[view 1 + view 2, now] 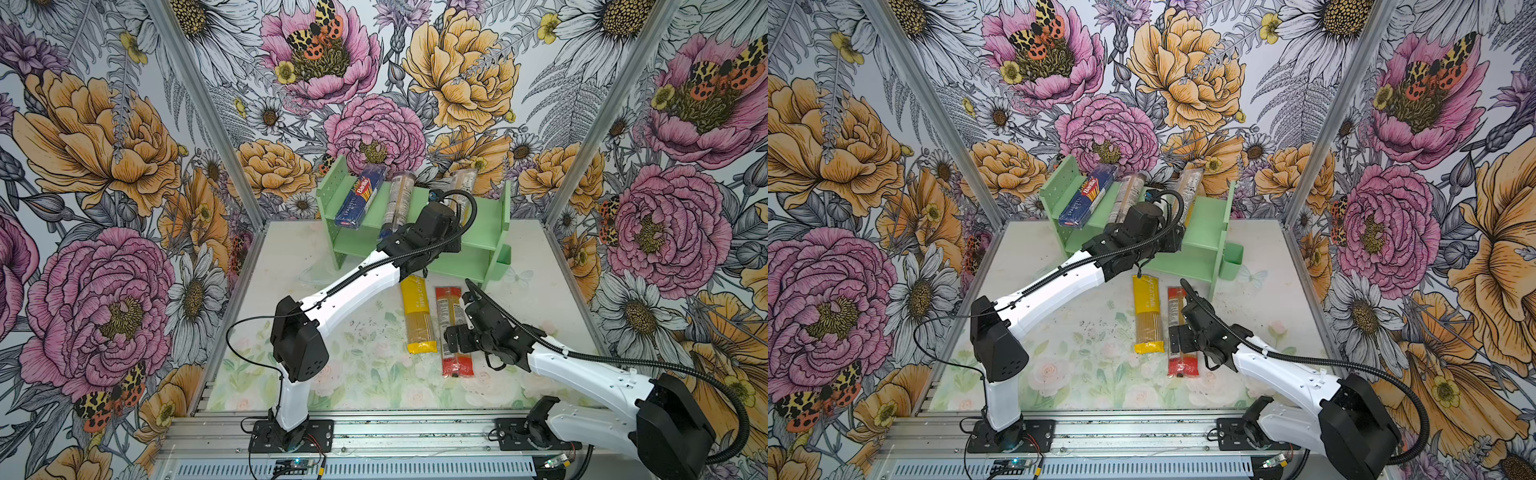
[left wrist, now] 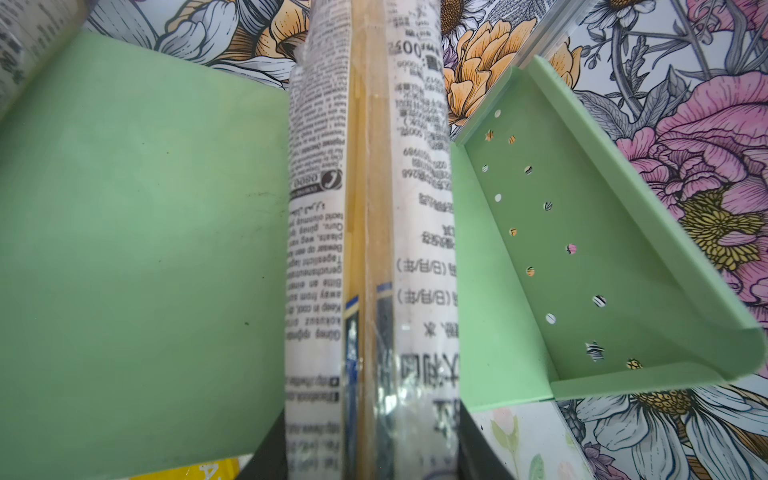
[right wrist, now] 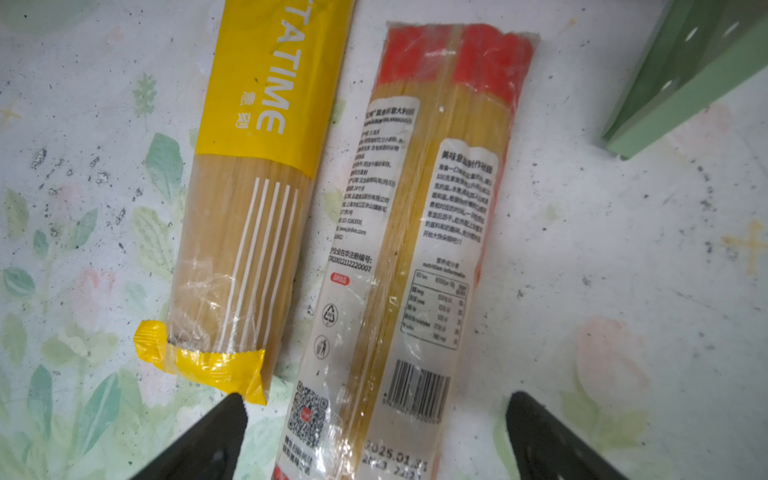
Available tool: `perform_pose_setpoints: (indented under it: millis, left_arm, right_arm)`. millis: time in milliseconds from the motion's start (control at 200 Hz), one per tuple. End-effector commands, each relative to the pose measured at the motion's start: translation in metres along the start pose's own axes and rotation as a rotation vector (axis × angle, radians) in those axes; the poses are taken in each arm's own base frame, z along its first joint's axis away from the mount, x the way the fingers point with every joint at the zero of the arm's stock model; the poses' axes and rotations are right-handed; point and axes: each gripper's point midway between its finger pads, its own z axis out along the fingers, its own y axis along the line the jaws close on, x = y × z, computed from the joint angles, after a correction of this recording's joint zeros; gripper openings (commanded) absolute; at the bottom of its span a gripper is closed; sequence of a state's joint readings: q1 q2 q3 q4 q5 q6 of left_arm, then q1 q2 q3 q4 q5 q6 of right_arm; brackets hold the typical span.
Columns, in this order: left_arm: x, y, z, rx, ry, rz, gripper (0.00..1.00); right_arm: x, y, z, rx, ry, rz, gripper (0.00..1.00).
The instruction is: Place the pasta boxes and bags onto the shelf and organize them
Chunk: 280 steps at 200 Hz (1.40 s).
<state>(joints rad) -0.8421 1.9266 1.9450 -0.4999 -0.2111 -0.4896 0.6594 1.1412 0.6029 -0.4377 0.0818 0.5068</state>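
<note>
On the top tier of the mint-green shelf [image 1: 484, 235] lie a dark blue Barilla box [image 1: 359, 197] and a clear navy-ended bag [image 1: 398, 199]. My left gripper [image 2: 372, 449] is shut on a second clear navy-ended bag [image 2: 370, 208], which rests along the top tier near the peg-holed side panel [image 2: 582, 270]. In both top views the wrist hides its fingers. A yellow bag [image 1: 417, 313] and a red-ended clear bag [image 1: 451, 316] lie side by side on the table. My right gripper [image 3: 374, 411] hovers open over the red-ended bag [image 3: 415, 249], its jaws on either side of it.
A small green bin [image 1: 1231, 262] hangs on the shelf's right side. The shelf's lower tier [image 1: 453, 266] lies partly behind my left arm. Floral walls and metal posts close in the floral table top [image 1: 365, 374].
</note>
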Motion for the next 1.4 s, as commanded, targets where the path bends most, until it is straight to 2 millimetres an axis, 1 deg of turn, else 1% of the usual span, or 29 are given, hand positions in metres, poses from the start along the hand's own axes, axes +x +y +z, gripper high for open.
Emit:
perform_pose_setpoints:
  millis: [0, 140, 290, 626, 931, 1311, 1396]
  left_arm:
    - [-0.044, -0.006, -0.005, 0.017, -0.148, -0.016, 0.35]
    - [-0.042, -0.007, -0.004, 0.020, -0.142, -0.022, 0.36]
    - [-0.041, -0.006, -0.003, 0.019, -0.140, -0.023, 0.39]
    - [-0.038, -0.004, 0.000, 0.012, -0.134, -0.028, 0.40]
    - [-0.036, -0.003, 0.001, 0.013, -0.128, -0.027, 0.44]
    - [-0.034, -0.002, 0.003, 0.007, -0.125, -0.029, 0.45]
    - [-0.032, 0.000, 0.005, 0.000, -0.122, -0.029, 0.43]
  right_arm:
    - [-0.007, 0.000, -0.002, 0.003, -0.011, 0.002, 1.00]
    - [-0.006, -0.001, -0.001, 0.006, -0.010, 0.003, 1.00]
    - [-0.006, -0.001, -0.002, 0.005, -0.011, 0.000, 1.00]
    - [-0.005, -0.002, -0.002, 0.007, -0.009, 0.001, 0.99]
    - [-0.004, -0.003, -0.002, 0.011, -0.012, 0.006, 1.00]
    - [-0.004, -0.004, -0.004, 0.011, -0.021, 0.010, 0.99]
    - [-0.004, -0.004, -0.004, 0.010, -0.020, 0.009, 0.99]
